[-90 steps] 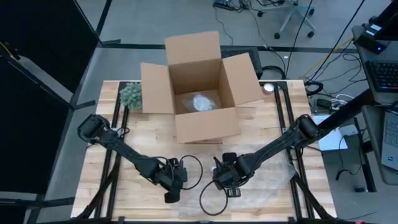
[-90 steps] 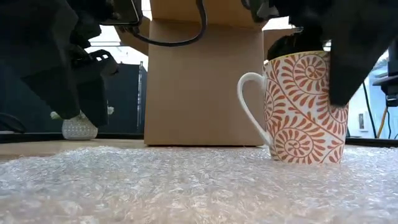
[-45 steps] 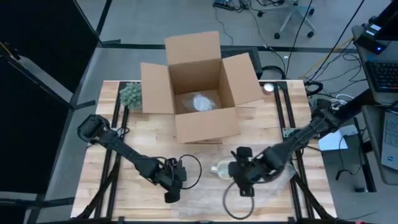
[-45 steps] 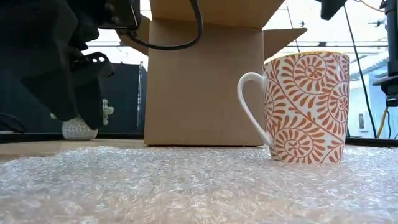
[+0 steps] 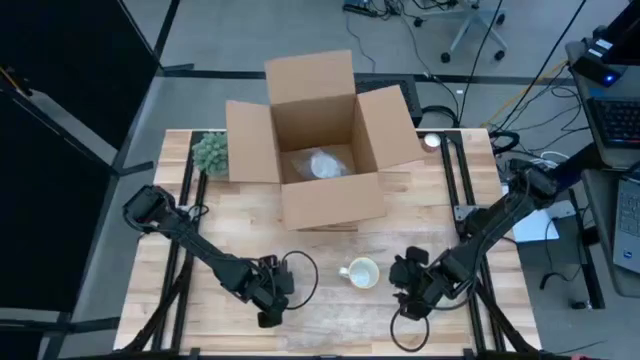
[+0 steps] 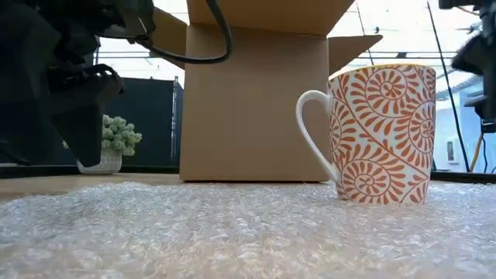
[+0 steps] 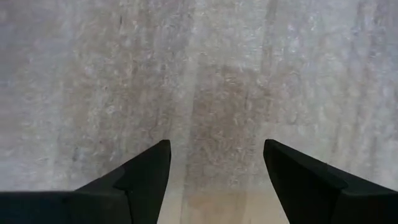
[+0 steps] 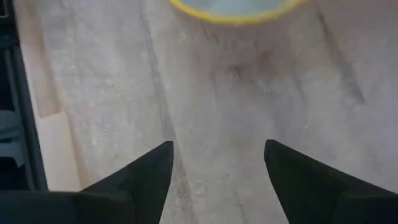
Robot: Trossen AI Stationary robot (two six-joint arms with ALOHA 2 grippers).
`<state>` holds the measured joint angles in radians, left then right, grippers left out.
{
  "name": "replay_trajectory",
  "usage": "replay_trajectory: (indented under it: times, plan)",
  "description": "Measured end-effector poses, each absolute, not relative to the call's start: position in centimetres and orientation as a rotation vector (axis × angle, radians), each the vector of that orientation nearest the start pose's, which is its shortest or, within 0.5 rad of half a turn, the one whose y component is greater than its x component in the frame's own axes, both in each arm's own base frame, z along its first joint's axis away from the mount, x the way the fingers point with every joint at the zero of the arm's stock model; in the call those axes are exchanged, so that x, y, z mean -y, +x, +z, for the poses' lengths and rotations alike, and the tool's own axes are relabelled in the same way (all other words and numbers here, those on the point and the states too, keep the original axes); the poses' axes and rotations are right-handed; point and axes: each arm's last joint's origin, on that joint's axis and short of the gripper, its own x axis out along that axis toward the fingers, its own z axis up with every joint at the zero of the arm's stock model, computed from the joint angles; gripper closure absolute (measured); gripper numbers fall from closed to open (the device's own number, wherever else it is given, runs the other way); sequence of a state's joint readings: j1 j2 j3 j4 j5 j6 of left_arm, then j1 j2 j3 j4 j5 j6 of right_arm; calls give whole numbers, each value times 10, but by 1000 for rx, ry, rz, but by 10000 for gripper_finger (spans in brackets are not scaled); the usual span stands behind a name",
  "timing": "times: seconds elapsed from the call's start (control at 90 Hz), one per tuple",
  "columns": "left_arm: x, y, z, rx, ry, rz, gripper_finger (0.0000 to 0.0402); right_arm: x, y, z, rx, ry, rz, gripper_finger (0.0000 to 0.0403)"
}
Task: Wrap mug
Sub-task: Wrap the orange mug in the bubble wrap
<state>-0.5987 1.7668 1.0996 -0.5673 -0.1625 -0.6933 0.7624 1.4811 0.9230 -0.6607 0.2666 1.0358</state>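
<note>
Bubble wrap sheet (image 6: 232, 232) covers the near part of the wooden table (image 5: 240, 215), nearest the low camera. Mug (image 6: 372, 132) stands upright on the wrap, long axis vertical, mouth up; white with orange spiral pattern, yellow rim. In the low view its handle (image 6: 314, 139) sticks out toward picture left; from above the mug (image 5: 361, 272) sits near the middle of the table's front half, handle pointing toward the left arm's side.

Left gripper (image 5: 268, 305) low over the wrap, front-left of the mug, apart from it; its wrist view shows both fingers (image 7: 140, 177) spread, nothing between, only wrap (image 7: 205, 81) underneath. Right gripper (image 5: 412, 298) just to the mug's right and slightly nearer, not touching it; fingers (image 8: 146, 174) parted and empty, mug rim (image 8: 233, 11) at the edge of its wrist view.

Behind the mug, open cardboard box (image 5: 320, 140), flaps spread, something pale and crumpled inside (image 5: 322, 163). Small green potted plant (image 5: 210, 152) just left of the box, at the table's far left corner; in the low view it is behind the left arm (image 6: 116, 139)
</note>
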Motion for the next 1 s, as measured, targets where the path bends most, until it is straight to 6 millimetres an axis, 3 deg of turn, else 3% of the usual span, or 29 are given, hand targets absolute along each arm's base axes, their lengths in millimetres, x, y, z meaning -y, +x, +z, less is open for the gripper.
replay_trajectory:
  times: [0.156,0.433,0.756,1.0]
  plan:
    - [184,277,167,-1191,-139,51,155,-182,194,189,-1089,329,-186,167]
    - [196,267,167,-1170,-100,67,155,-187,195,191,-981,316,-201,167]
    - [210,249,160,-1193,-104,68,155,-189,196,192,-973,316,-168,167]
    - [210,248,159,-1178,-109,90,155,-188,197,193,-965,311,-176,167]
